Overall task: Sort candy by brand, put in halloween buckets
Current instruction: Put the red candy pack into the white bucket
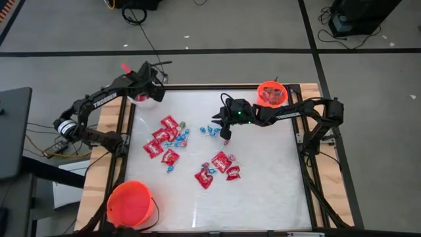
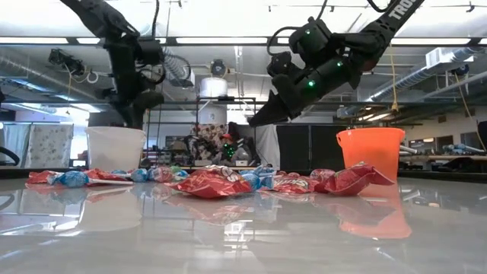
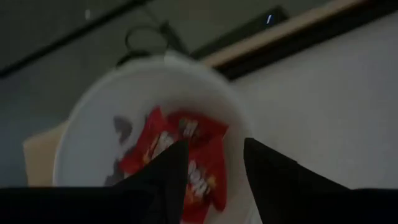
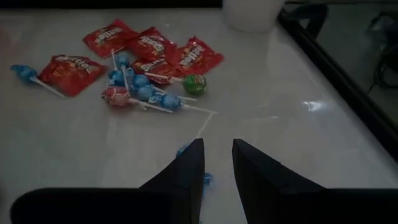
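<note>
The white bucket stands at the table's far left corner with red candy packets lying inside it. My left gripper hangs open just above its mouth, with nothing between the fingers. My right gripper hovers open, its fingers a little apart, over the table's middle. It is just above a few small blue-wrapped pieces that lie on the table. More candy lies in two heaps: red packets with blue lollipops and red packets.
A small orange bucket holding candy stands at the far right corner. A larger orange bucket stands at the near left corner. A green lollipop lies by the left heap. Bare table stretches along the near and right sides.
</note>
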Available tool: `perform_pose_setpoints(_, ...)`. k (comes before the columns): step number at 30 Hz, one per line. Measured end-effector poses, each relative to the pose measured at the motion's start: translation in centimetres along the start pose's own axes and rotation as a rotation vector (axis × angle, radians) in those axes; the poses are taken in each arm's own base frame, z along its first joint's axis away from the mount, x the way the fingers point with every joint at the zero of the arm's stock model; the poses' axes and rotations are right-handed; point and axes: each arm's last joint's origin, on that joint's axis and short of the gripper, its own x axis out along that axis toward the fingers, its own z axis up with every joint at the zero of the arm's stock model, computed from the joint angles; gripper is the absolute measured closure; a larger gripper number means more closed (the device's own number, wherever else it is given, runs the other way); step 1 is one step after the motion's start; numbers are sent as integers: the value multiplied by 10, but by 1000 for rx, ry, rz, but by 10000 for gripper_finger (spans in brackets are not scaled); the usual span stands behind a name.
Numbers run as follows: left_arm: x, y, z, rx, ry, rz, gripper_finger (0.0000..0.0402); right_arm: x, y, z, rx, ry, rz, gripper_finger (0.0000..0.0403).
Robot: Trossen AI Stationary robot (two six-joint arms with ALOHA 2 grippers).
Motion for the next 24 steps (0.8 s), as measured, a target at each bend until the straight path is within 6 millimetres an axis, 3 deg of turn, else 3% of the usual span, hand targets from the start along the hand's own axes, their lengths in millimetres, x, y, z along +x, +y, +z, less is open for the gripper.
perform_pose_setpoints(5, -23, -19, 4, 57, -151, -72, 239, 0, 0, -1, 54, 18, -54, 308)
perform_pose_setpoints(12, -59, -63, -4, 207, -320, -236, 239, 0, 12, -4, 54, 64, -191, 309)
perform_pose_setpoints(18, -77, -105, -43, 364, -327, -344, 239, -11, 21, 9, 52, 17, -154, 309)
perform_pose_setpoints(24, -74, -128, -95, 411, -236, -420, 239, -32, 37, 27, 66, -49, -131, 309)
